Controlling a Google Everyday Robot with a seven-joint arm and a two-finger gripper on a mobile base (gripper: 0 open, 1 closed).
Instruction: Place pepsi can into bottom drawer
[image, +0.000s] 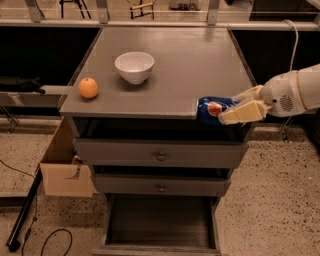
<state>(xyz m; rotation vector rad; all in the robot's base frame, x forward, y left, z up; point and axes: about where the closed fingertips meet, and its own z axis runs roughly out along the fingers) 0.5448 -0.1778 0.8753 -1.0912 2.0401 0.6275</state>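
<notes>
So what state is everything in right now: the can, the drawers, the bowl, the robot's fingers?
pepsi can: lying sideways, held at the tabletop's front right edge.
gripper: at that edge, fingers closed on the can.
bottom drawer: pulled open, nothing visible inside.
two upper drawers: pushed in.
white bowl: upright on the tabletop.
orange: resting near the left front corner.
</notes>
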